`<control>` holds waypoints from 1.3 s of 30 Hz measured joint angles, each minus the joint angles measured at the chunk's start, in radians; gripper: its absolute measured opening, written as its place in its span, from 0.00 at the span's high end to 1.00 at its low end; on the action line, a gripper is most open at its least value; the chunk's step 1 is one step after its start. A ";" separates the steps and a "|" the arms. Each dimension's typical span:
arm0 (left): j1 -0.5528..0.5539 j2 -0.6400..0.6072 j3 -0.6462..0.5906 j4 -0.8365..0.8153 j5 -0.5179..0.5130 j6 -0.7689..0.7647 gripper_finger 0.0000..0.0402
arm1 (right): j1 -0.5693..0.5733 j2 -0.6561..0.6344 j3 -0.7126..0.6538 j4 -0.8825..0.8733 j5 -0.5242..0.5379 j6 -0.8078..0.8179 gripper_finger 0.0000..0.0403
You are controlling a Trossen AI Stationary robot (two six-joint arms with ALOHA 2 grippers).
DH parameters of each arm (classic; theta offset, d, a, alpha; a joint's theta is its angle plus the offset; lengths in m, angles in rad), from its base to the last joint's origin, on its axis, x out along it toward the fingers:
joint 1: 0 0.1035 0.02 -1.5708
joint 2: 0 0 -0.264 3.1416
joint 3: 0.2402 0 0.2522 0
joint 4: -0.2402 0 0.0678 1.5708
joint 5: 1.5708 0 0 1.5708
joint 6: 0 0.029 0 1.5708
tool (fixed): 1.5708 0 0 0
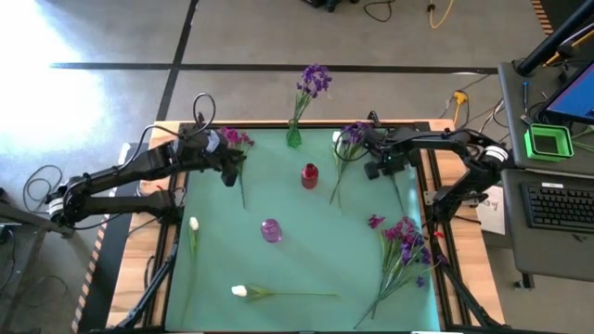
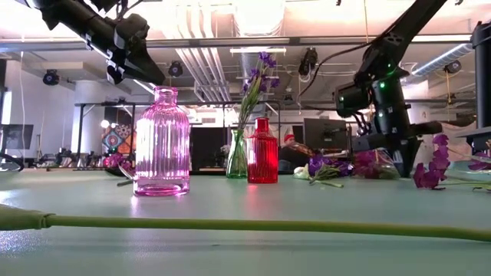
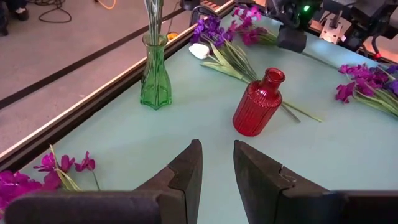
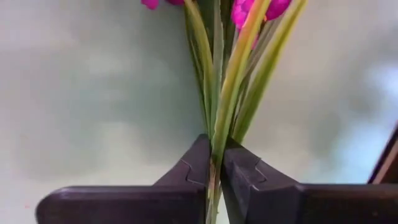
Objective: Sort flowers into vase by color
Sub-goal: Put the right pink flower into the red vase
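The right gripper (image 4: 214, 169) pinches a flower stem (image 4: 231, 87) near the table's far right edge, so a pick is in hand; next it must lift and carry it to a vase, probably the red vase (image 1: 309, 174). The left gripper (image 3: 217, 168) hovers empty, fingers narrowly parted, near the green vase (image 3: 155, 78).

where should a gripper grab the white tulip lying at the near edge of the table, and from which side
Best on the bare thin green stem, not the white tulip-like bud. The flower lies flat on the teal table with its stem running sideways away from the bud, so come straight down from above, fingers straddling the stem partway along.
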 joint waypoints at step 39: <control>-0.002 0.000 0.000 -0.004 0.000 -0.025 0.80 | 0.295 -0.591 -0.322 1.553 -0.211 -0.324 0.96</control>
